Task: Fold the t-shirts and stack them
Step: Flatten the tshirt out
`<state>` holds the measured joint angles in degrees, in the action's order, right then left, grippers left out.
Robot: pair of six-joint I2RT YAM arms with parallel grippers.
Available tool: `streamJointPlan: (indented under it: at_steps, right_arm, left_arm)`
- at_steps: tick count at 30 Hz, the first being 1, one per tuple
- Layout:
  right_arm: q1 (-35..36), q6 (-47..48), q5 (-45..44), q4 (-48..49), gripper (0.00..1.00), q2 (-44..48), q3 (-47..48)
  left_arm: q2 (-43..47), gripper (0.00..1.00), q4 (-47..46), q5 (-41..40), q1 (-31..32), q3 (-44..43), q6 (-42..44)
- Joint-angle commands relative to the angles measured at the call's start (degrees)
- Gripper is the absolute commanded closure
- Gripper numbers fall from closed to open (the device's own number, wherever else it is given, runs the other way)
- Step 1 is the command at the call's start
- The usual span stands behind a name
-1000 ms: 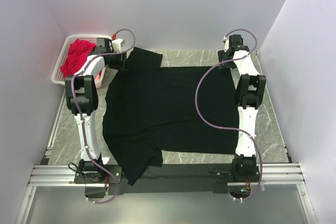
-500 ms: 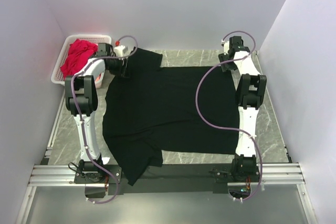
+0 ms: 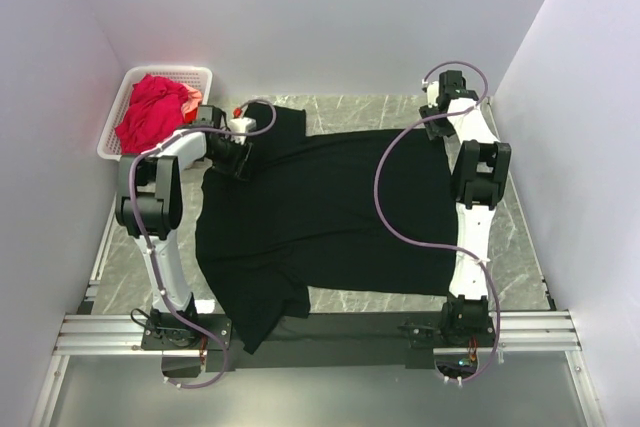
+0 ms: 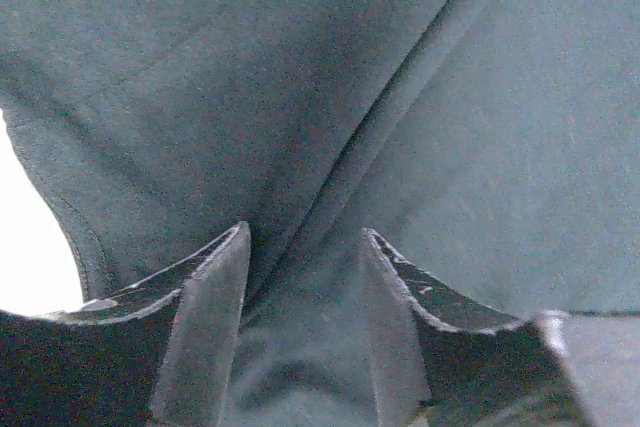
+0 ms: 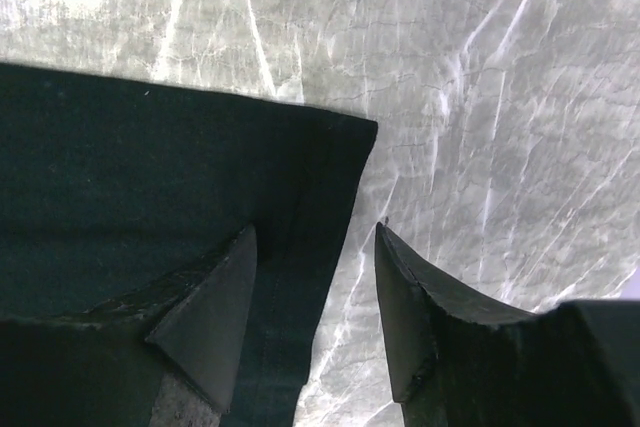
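Observation:
A large black t-shirt (image 3: pixel 320 207) lies spread flat on the marble table, one sleeve hanging over the near edge. My left gripper (image 3: pixel 236 153) is down on its far left shoulder. In the left wrist view the jaws (image 4: pixel 303 232) stand open with a ridge of black cloth (image 4: pixel 200 97) running between them. My right gripper (image 3: pixel 433 117) is at the shirt's far right corner. In the right wrist view it (image 5: pixel 315 229) is open and straddles the cloth's edge (image 5: pixel 150 167). A crimson t-shirt (image 3: pixel 148 114) lies bunched in the basket, a bit of salmon cloth (image 3: pixel 189 99) beside it.
The white lattice basket (image 3: pixel 110 145) stands at the far left corner against the wall. Bare marble (image 3: pixel 520 237) shows right of the shirt and along the far edge. Walls close in on three sides. The metal rail (image 3: pixel 330 327) runs along the near edge.
My left gripper has moved from beside the basket toward me, onto the black shirt's shoulder. The right arm has hardly moved.

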<state>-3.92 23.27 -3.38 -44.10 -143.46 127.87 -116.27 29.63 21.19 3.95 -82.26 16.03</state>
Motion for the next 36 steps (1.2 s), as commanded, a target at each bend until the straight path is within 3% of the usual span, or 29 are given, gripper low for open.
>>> streamJointPlan:
  at_steps: [1,4,7,13,23,26,29,30,36]
  right_arm:
    - [-2.3,0.6,2.7,-4.2,0.43,1.1,-0.3]
    - [-3.7,-2.7,7.6,-4.2,0.41,3.5,1.6]
    - [-3.9,-4.2,8.3,-3.5,0.41,3.7,4.4]
    - [-3.9,-6.1,8.4,-0.5,0.40,1.1,5.5]
    - [-2.3,-1.4,10.2,0.8,0.25,-2.3,7.7]
    - [-2.1,0.5,10.1,-3.7,0.29,-5.6,12.8]
    - [-2.1,3.3,9.2,-4.2,0.34,-5.6,9.8]
    - [-2.0,4.9,9.3,-4.3,0.42,-5.6,8.5]
    - [-2.1,6.4,10.0,-9.5,0.52,-7.5,11.1]
  left_arm:
    - [3.9,0.45,3.4,-0.2,-0.3,0.9,2.2]
    - [2.7,0.41,4.6,4.1,-1.4,-4.8,1.3]
    - [0.3,0.40,4.8,5.6,-2.0,-14.0,-0.8]
    - [-4.6,0.39,4.4,6.1,-3.2,-23.0,-4.3]
    - [-4.8,0.39,2.1,3.9,-3.9,-20.9,-3.1]
    - [-4.9,0.39,1.9,3.7,-3.9,-21.1,-2.9]
    - [-5.4,0.39,1.9,3.4,-5.3,-21.7,-2.8]
    - [-5.6,0.40,2.2,3.4,-5.4,-22.0,-2.8]
    - [-7.0,0.40,2.5,3.3,-6.1,-22.9,-2.8]
